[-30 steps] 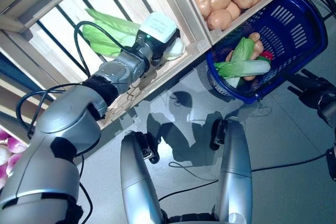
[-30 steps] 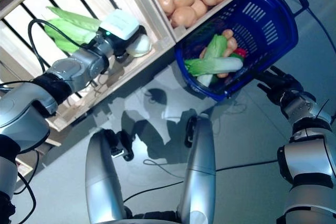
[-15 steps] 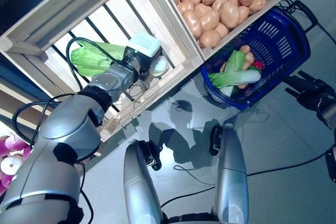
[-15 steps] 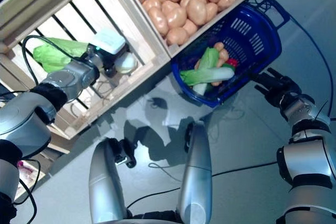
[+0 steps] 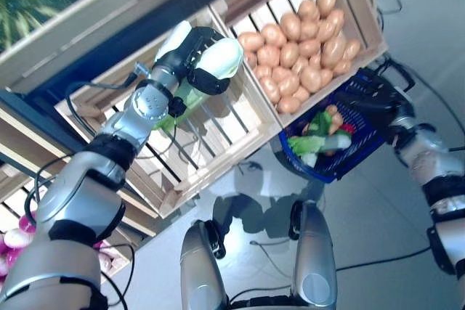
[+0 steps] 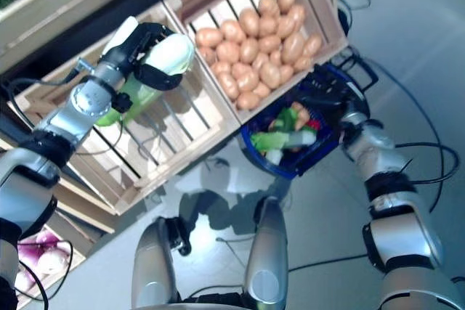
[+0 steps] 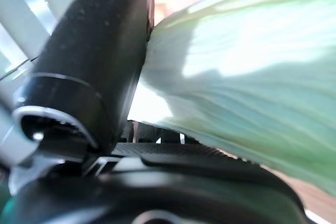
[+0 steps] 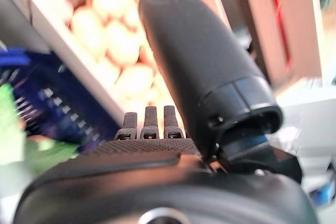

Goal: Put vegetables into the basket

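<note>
Slatted crate, potatoes beside, basket below

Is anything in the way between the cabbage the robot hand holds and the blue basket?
The wooden crate of potatoes sits between the cabbage in the left robot hand and the blue basket.

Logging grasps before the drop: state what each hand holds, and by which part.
The left hand holds a cabbage, fingers curled round its pale stalk end. The right hand holds nothing; its fingers are open.
</note>
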{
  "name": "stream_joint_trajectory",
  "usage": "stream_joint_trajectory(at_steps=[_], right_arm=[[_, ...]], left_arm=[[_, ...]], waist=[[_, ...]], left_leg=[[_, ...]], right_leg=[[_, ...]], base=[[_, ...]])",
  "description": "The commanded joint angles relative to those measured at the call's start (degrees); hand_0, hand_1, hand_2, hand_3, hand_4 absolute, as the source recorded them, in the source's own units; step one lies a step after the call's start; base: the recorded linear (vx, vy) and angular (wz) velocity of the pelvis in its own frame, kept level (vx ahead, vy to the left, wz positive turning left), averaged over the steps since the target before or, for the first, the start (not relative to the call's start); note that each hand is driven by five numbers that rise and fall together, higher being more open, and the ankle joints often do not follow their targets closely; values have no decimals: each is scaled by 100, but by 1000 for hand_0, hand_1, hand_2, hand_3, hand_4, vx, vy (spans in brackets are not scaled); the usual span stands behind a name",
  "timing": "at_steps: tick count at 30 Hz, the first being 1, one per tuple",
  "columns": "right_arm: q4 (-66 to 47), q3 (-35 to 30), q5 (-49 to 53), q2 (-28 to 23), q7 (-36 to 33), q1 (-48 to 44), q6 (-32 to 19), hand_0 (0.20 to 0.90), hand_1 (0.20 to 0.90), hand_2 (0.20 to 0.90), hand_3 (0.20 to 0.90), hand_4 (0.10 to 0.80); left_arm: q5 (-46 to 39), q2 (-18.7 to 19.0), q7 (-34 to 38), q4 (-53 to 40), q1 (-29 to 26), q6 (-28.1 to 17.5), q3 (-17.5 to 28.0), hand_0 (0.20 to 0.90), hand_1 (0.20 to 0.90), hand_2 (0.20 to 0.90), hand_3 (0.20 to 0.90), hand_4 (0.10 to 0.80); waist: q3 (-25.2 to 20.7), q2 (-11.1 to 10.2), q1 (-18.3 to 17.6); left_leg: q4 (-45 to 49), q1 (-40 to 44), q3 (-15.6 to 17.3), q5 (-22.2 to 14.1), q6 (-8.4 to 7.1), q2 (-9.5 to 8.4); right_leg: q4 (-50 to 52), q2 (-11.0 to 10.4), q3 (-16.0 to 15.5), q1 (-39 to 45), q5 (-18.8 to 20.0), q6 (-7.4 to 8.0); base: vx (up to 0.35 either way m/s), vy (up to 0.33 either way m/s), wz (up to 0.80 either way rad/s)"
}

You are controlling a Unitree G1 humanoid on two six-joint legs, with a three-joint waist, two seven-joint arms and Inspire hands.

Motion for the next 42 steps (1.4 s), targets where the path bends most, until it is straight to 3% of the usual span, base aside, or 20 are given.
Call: stream_joint_trajectory(at_steps=[1,6,13,18,23,28,42], right_arm=[[-497,-177,-264,347,-172,530,-550,900,900,900,900,800],[-1243,-6,-836,711,345,1172,-4,900,900,900,900,800],[-1982,94,-589,1095,1263,1593,647,900,900,900,900,800],[-2376,221,-327,1138,1622,1573,806,900,900,900,900,800],[-2597,357,-80,1114,2034,1439,1110,900,900,900,900,800],[-2668,476,278,1054,2271,1248,1219,900,900,900,900,800],[-2666,678,480,1105,2113,658,1187,900,900,900,900,800]], left_arm=[[-1196,-63,-384,-753,668,-761,692,300,300,300,300,400],[-2346,-747,-938,-1692,1970,-679,1647,300,300,300,300,400],[-2735,-1333,-1152,-2686,2796,-399,1969,300,300,300,300,400],[-3132,-1576,-1353,-2992,2989,-166,1943,300,300,300,300,400],[-2915,-1681,-1466,-2980,3113,-91,1754,300,300,300,300,400],[-2876,-1664,-1721,-2898,3100,92,1657,300,300,300,300,400],[-3045,-1839,-2454,-2884,3144,505,1264,300,300,300,300,400]], waist=[[-905,-32,74],[-1480,-134,232],[-2091,-131,369],[-2264,-84,410],[-2382,-61,464],[-2434,-79,497],[-2469,-92,597]], left_leg=[[-1033,435,3,611,223,-48],[-2473,1680,198,1159,200,-419],[-4058,2611,188,1758,101,-634],[-4631,2926,190,1928,51,-641],[-5088,3120,92,2062,-9,-619],[-5088,3119,10,2032,-11,-590],[-5088,3235,-82,1978,-16,-575]], right_leg=[[-1111,-30,-119,874,678,-266],[-2685,296,-479,2196,1086,-191],[-4284,554,-690,3279,1608,-5],[-4753,618,-765,3576,1812,84],[-5070,720,-830,3755,1952,135],[-5075,811,-825,3786,1902,71],[-5077,883,-811,3943,1823,7]], base=[[113,3,-4],[229,-37,-2],[166,-44,2],[61,-17,6],[40,-19,8],[17,-25,9],[16,-14,8]])
